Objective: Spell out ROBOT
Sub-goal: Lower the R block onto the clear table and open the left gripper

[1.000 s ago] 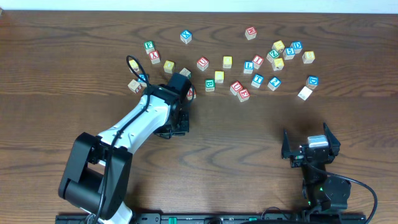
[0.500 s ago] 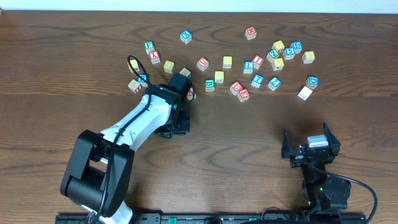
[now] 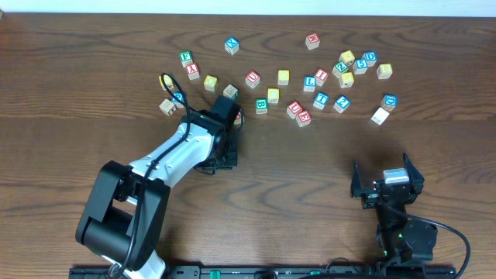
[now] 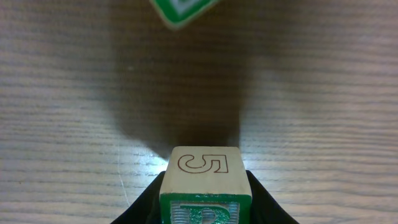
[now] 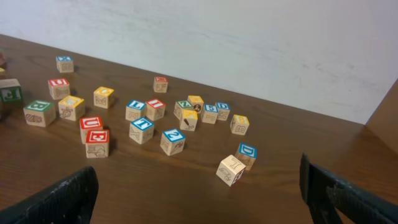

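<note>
R cube (image 4: pixel 205 168), as I read it, is pinched in the left end effector (image 4: pixel 204 202). The dark fingers (image 4: pixel 140 210) press on its two side faces, so the top face with an outlined 5 and the green front face are both on show. The frame cuts off that green letter, but what shows of it fits an R. I take it as the first letter of the word, gripped by the sides so it can be set down letter up. I cannot tell whether it is lifted or resting on the surface (image 3: pixel 310 163). From overhead the arm hides it, at the near edge of the scatter and left of centre.

Just ahead in the wrist view a green-edged cube (image 4: pixel 180 9) pokes in, too cropped to read. Further out lie the green B cube (image 3: pixel 261 106), a yellow-faced cube (image 3: pixel 284 77) and a second yellow-faced cube (image 3: pixel 273 95), all apart from each other and easy to reach. I can pick out the blue T.

The bare strip nearer me looks like the natural place for the row. The right end effector (image 3: pixel 385 184) is parked well apart with its jaws spread wide and empty, likely to stay out of the way.
</note>
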`<state>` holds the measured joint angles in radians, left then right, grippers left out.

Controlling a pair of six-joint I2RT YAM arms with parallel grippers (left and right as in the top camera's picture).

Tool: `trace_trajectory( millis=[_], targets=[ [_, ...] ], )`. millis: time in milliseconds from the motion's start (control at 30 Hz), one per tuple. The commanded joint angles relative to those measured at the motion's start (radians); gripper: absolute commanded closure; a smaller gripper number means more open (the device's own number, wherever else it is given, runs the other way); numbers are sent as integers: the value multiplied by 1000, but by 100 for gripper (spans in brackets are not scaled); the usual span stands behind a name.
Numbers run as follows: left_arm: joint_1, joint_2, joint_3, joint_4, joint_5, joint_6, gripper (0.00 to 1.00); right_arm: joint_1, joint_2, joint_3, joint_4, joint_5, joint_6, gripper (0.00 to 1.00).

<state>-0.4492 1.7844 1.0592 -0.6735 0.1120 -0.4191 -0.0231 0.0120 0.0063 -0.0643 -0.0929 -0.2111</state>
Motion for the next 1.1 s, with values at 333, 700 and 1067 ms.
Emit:
trace_trajectory(
  millis=[333,700,1067],
  targets=[
    [-20,13,-41,44,-79,-32,92,-3,-5,-1,-5,4,16,1],
    [-29,13,-44,56,-79,-31,93,-3,-5,-1,-5,4,16,1],
    [-29,13,-80,107,-79,-39,93,-3,-5,-1,-5,4,16,1]
  ],
)
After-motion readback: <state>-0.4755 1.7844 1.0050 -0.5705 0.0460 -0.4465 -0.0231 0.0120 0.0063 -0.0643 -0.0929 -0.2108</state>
